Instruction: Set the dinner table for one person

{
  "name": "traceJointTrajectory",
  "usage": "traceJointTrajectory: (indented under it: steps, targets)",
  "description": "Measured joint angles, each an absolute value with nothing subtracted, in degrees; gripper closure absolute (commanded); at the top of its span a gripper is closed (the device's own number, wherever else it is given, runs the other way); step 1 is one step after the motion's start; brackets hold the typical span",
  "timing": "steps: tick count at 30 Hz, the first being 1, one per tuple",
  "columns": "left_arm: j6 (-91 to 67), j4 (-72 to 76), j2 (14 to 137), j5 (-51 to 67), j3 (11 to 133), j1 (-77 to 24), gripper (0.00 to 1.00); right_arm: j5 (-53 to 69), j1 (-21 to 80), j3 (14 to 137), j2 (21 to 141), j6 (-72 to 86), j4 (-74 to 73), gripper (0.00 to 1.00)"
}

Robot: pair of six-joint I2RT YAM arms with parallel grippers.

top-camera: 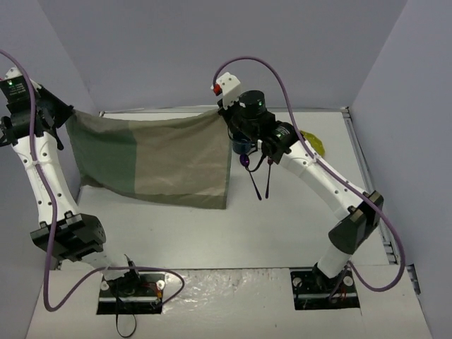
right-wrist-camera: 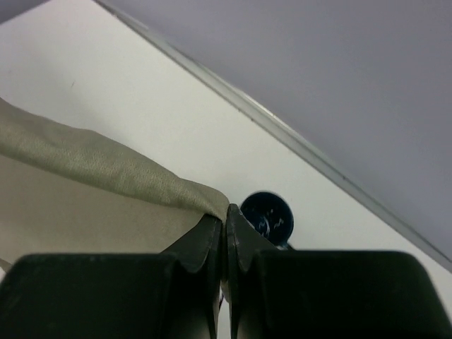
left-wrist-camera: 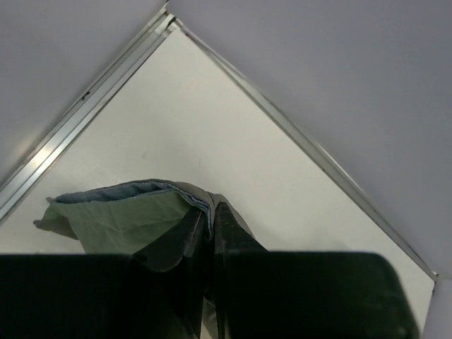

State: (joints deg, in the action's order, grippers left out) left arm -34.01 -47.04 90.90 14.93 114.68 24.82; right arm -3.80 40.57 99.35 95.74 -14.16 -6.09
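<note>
So, dinner table (top-camera: 282, 226): white top spreading beneath both my arms.
Placemat (top-camera: 162, 159): lifted, stretched along the far edge, from far-left corner to mid-edge.
Left claw (left-wrist-camera: 212, 210): pinched tight on one cloth corner.
Right claw (right-wrist-camera: 227, 210): pinched on the other.
Risk: pulling apart could slip a corner; lowering near the blue cup (right-wrist-camera: 267, 215) could topple it.

Soft, even overhead light is tinting the walls lavender and leaving shadows faint. Glare is mottling the tabletop (top-camera: 282, 226) along its near edge. Close up, the fingers (left-wrist-camera: 236, 254) are blurring into black, the cloth (left-wrist-camera: 120, 219) beyond showing sharper.
</note>
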Motion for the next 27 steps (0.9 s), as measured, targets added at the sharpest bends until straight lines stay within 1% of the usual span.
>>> traceJointTrajectory:
  steps: [4,7,10,12,13,15,20,22,24,27]
  targets:
    - [-37.51,-44.87,101.07,22.13,124.83,24.83,1.0,-3.2,39.18,110.17,103.03,-16.19,-5.28,1.0]
    - [-41.24,-40.48,106.84,28.53,131.9,24.87,1.0,-3.64,39.07,115.65,105.49,-18.22,-3.71,1.0]
    - [-46.13,-32.92,109.95,35.39,135.99,24.95,1.0,-4.44,39.07,115.52,104.86,-20.38,0.6,1.0]
    - [-48.16,-27.84,109.52,38.76,134.88,25.04,1.0,-4.47,39.07,109.87,101.93,-21.65,6.21,1.0]
    - [-47.98,-25.19,108.44,39.63,132.85,25.08,1.0,-4.42,39.07,106.59,100.17,-22.17,8.3,1.0]
    - [-46.6,-22.15,104.18,39.46,124.96,25.15,1.0,-4.17,39.07,99.09,96.35,-22.91,10.9,1.0]
    - [-39.83,-15.83,92.57,33.85,100.56,25.4,1.0,-3.88,39.11,83.96,92.98,-23.67,17.2,1.0]
    - [-37.32,-11.58,88.65,30.15,88.33,25.55,1.0,-3.81,39.51,76.71,93.3,-23.48,19.31,1.0]
    - [-35.68,-11.05,86.81,27.23,78.06,25.96,1.0,-3.89,40.17,70.18,95.03,-22.92,19.85,1.0]
    - [-33.8,-10.73,89.11,22.49,67.09,26.81,1.0,-4.03,42.83,63.69,99.72,-21.18,19.72,1.0]
